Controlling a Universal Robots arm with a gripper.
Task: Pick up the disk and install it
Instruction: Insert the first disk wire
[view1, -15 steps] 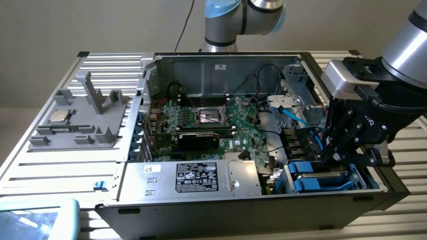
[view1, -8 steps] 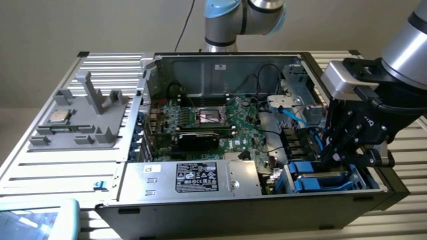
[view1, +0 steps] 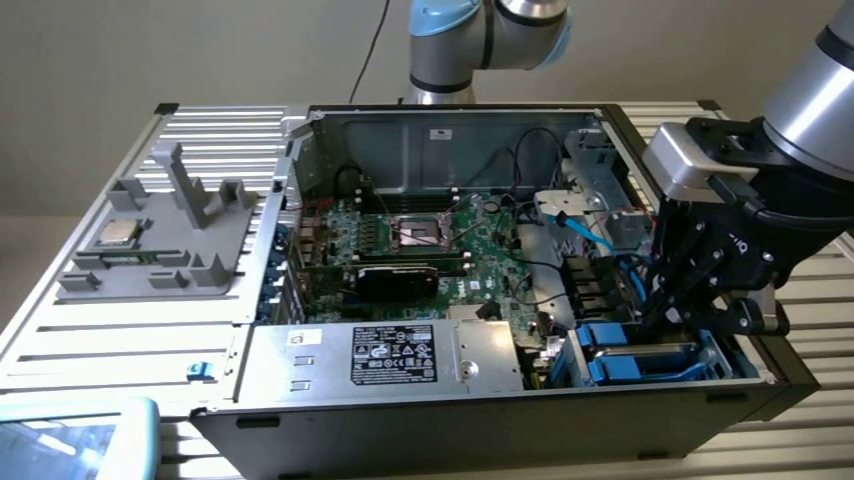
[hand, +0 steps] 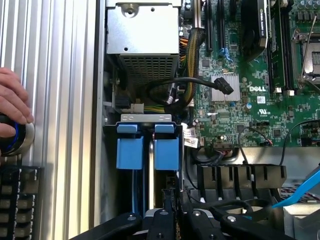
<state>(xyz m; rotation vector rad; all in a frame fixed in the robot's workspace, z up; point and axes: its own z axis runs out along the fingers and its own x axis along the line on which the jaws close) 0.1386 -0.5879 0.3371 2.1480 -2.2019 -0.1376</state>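
Exterior view: we see the gripper (view1: 687, 310) lowered into the open computer case (view1: 441, 130), at the drive bay in the corner on the exterior view's right. The disk (view1: 641, 362), in its blue carrier, sits in that bay directly below the fingers. We cannot make out the finger gap here. The large silver box (view1: 387, 355) carries a black label; its print is too small for us to read. A small silver chip (view1: 120, 232) rests on a grey fixture (view1: 160, 250) on the counter (view1: 80, 330), well apart from the work.

Wrist view: the fingers (hand: 170, 212) stand nearly closed, nipped on the edge of the blue carrier, whose tabs (hand: 147, 129) lie against the bay's metal rim. "DELL" reads white on the green board (hand: 235, 100).

Risks, as we judge them: a slightly tilted carrier could jam on the rails; the black cables (hand: 175, 90) just beside the bay could snag; a hand (hand: 12, 107) rests on a knob near the case.
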